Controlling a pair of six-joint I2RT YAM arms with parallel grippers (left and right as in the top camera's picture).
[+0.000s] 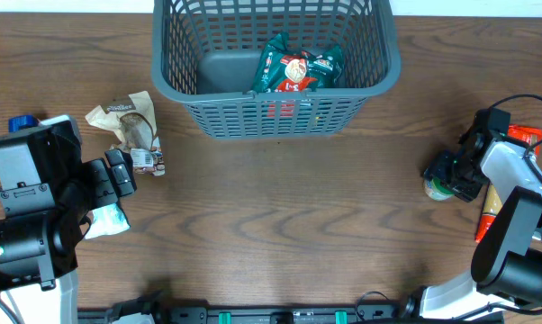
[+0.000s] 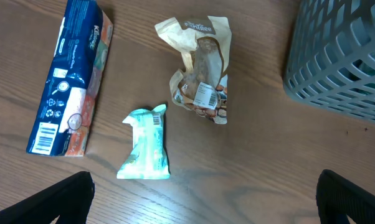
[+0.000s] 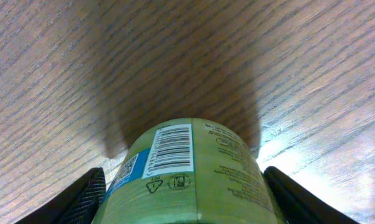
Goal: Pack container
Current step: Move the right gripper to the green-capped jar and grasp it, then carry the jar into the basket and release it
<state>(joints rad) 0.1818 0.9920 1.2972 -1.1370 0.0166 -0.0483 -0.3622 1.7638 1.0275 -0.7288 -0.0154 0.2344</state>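
the right gripper [image 3: 178, 194] grips a green bottle [image 1: 435, 188] by its sides, jaws partly closed, and the container [image 1: 275, 117] lies well away, ahead and to its left.

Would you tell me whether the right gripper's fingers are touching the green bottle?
Touching. In the right wrist view, the right gripper has both fingers flush against the green bottle, with no gap.

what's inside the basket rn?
Green-and-red snack packets lie against the near wall of the container, right of centre; the floor to their left is bare. Anything beneath them is covered.
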